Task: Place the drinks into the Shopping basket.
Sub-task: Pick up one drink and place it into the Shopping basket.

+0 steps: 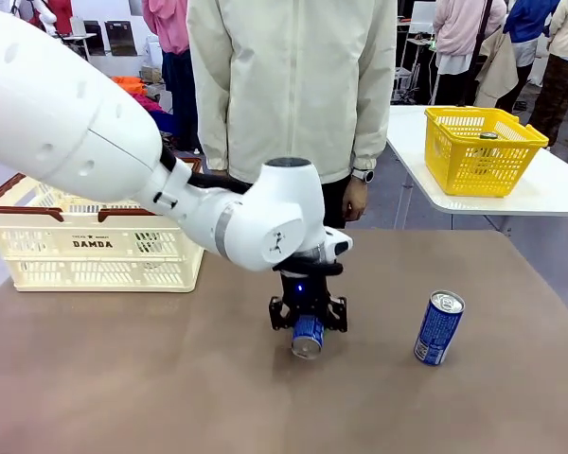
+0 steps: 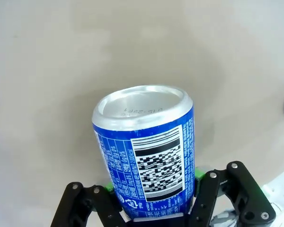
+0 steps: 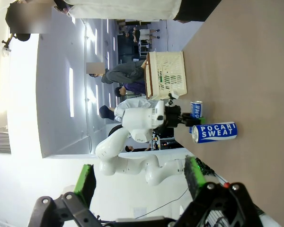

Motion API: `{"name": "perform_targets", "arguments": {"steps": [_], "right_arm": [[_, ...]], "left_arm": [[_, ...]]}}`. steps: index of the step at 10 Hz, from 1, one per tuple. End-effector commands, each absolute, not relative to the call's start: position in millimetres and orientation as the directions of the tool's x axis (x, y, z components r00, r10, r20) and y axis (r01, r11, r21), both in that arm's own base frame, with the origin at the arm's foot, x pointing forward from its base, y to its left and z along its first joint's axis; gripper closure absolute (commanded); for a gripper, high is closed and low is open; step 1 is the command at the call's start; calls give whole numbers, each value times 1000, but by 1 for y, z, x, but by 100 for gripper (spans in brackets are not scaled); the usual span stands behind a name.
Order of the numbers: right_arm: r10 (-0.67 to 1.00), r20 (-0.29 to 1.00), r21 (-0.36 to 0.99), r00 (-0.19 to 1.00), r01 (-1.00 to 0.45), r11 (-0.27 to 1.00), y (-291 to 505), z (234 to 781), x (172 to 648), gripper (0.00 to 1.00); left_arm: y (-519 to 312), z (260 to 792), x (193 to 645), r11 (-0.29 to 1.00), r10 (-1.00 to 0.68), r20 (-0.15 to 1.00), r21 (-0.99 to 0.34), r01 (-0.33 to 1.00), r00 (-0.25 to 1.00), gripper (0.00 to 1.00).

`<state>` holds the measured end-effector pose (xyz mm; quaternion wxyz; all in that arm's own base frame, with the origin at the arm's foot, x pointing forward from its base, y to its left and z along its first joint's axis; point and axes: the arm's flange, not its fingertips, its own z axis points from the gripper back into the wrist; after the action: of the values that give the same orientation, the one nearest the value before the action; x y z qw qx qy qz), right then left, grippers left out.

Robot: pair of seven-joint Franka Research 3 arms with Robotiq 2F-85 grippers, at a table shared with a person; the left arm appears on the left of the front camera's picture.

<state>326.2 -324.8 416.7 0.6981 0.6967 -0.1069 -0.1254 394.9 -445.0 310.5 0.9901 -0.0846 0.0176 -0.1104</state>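
The Shopping basket (image 1: 95, 251) stands at the far left of the table (image 1: 123, 378). 1 can (image 1: 308, 339) sits in the left gripper (image 1: 308, 324) near the middle; a 2nd can (image 1: 439, 327) stands to its right. A person (image 1: 293, 85) stands behind the far edge.

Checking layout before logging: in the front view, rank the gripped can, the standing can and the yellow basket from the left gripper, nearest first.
1. Gripped can, in the left gripper, at centre.
2. Standing can, to the right.
3. Yellow basket, far right, on the white table.
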Motion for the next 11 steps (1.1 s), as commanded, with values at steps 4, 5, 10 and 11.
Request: {"name": "perform_targets", "arguments": {"steps": [4,5,10,11], "right_arm": [[-314,-29,1000,949,29,-3,-325,419,324,0],[-314,-29,1000,949,29,-3,-325,419,324,0],[-314,-29,1000,949,29,-3,-325,419,324,0],[-314,-29,1000,949,29,-3,-325,419,324,0]], "left_arm": [[-322,529,392,950,-214,235,-177,259,948,100],[-292,567,402,952,-174,309,-189,239,935,100],[-86,613,539,991,25,351,-129,22,936,100],[-51,597,557,991,63,336,-131,-20,940,100]]}}
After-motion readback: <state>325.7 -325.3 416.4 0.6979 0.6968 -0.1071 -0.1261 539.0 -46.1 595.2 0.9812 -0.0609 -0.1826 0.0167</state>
